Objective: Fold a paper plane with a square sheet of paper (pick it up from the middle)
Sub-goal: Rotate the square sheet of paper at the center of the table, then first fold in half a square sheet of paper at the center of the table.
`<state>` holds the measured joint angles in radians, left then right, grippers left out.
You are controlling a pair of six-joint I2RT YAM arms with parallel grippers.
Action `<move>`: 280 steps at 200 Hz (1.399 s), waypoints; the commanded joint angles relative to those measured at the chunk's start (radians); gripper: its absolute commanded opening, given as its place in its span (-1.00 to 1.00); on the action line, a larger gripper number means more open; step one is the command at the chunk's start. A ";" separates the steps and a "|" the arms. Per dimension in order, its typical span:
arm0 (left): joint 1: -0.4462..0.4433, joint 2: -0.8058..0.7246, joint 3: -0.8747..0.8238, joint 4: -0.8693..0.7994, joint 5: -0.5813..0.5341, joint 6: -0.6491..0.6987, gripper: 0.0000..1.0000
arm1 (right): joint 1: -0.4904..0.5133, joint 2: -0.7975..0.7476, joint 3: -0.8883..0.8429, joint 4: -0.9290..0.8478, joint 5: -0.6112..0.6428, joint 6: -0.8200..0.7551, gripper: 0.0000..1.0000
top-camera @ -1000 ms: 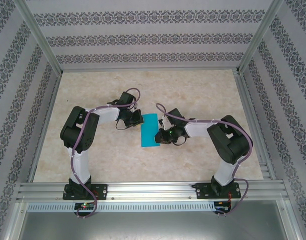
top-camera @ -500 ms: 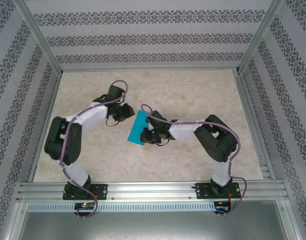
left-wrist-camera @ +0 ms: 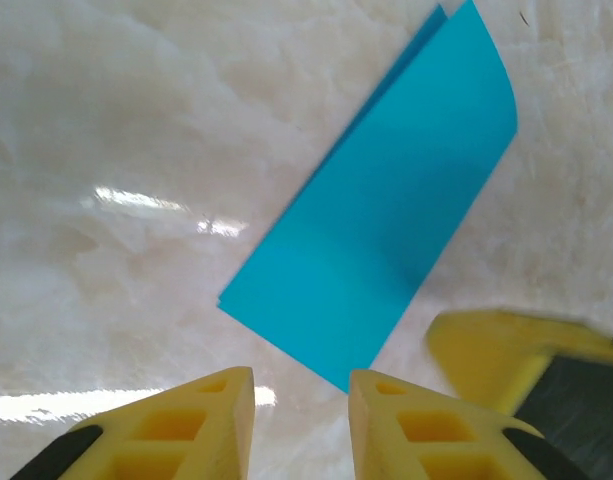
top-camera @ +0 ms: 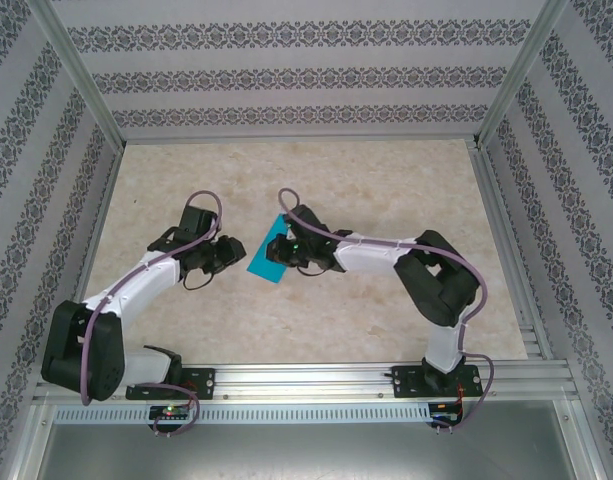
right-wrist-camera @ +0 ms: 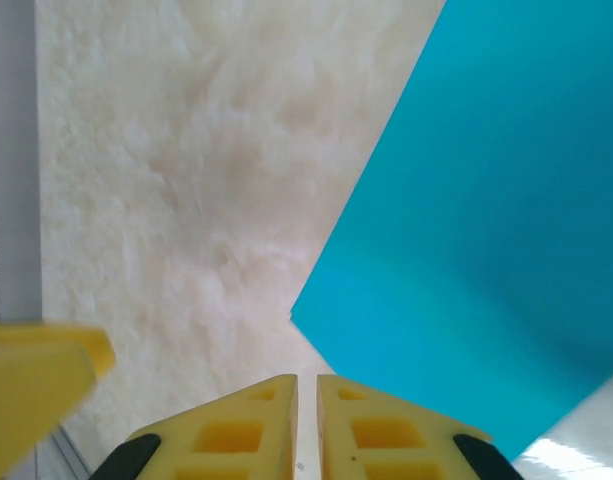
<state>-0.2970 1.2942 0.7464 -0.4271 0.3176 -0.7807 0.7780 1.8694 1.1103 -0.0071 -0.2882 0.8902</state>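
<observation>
The square sheet of paper (top-camera: 263, 262) lies folded in half on the table as a cyan-blue rectangle, tilted. My left gripper (top-camera: 236, 255) sits just left of it, jaws open, nothing between them. In the left wrist view the paper (left-wrist-camera: 386, 220) lies flat ahead of my left gripper (left-wrist-camera: 301, 375), one corner close to the right fingertip. My right gripper (top-camera: 279, 250) is at the paper's right edge. In the right wrist view my right gripper (right-wrist-camera: 307, 378) is shut with a thin slit showing bare table, and the paper (right-wrist-camera: 486, 220) runs under its right finger (right-wrist-camera: 386, 430).
The table (top-camera: 386, 190) is pale marble, framed by aluminium rails and patterned walls (top-camera: 286, 75). A yellow right-arm finger (left-wrist-camera: 486, 345) shows at the lower right of the left wrist view. A left-arm finger (right-wrist-camera: 36, 370) shows at the left of the right wrist view.
The right gripper slid left and the paper went with it, turning clockwise. The left arm swung out to the left and higher, and its jaws opened off the paper.
</observation>
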 commanded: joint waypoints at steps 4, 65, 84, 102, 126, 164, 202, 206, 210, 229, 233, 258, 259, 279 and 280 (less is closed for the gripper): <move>-0.078 -0.019 -0.016 0.107 0.023 -0.074 -0.50 | -0.078 -0.009 -0.011 -0.008 -0.054 -0.069 -0.80; -0.241 0.133 -0.013 0.285 -0.030 -0.190 -0.93 | -0.147 0.108 0.072 -0.064 -0.173 -0.181 -1.00; -0.258 0.179 -0.017 0.368 -0.017 -0.211 -1.00 | -0.145 0.134 0.087 -0.051 -0.216 -0.188 -1.00; -0.266 0.212 -0.016 0.411 -0.022 -0.217 -1.00 | -0.134 0.143 0.097 -0.057 -0.222 -0.196 -1.00; -0.268 0.264 -0.006 0.425 -0.036 -0.203 -1.00 | -0.123 0.147 0.103 -0.093 -0.193 -0.219 -1.00; -0.268 0.366 0.010 0.494 -0.021 -0.207 -1.00 | -0.120 0.172 0.096 -0.115 -0.193 -0.232 -0.99; -0.269 0.379 -0.031 0.528 -0.051 -0.220 -1.00 | -0.121 0.191 0.089 -0.116 -0.198 -0.237 -0.99; -0.269 0.381 -0.031 0.523 -0.051 -0.219 -1.00 | -0.121 0.197 0.092 -0.120 -0.198 -0.239 -0.99; -0.269 0.382 -0.032 0.520 -0.050 -0.218 -1.00 | -0.121 0.200 0.094 -0.123 -0.198 -0.239 -0.99; -0.270 0.382 -0.033 0.499 -0.049 -0.211 -1.00 | -0.121 0.216 0.103 -0.133 -0.199 -0.242 -0.99; -0.270 0.380 -0.034 0.498 -0.048 -0.208 -1.00 | -0.120 0.218 0.103 -0.134 -0.197 -0.241 -0.99; -0.271 0.371 -0.027 0.514 -0.025 -0.194 -1.00 | -0.120 0.215 0.097 -0.146 -0.192 -0.244 -0.99; -0.271 0.371 -0.027 0.516 -0.024 -0.193 -1.00 | -0.120 0.215 0.097 -0.147 -0.191 -0.244 -0.99; -0.270 0.380 -0.021 0.566 0.001 -0.192 -1.00 | -0.119 0.207 0.089 -0.141 -0.192 -0.245 -0.99; -0.270 0.381 -0.019 0.567 0.001 -0.191 -1.00 | -0.119 0.207 0.088 -0.140 -0.192 -0.245 -0.99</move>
<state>-0.5529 1.6772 0.7246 0.0444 0.2897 -0.9817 0.6479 2.0525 1.1995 -0.1207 -0.4847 0.6765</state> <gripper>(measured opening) 0.048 0.045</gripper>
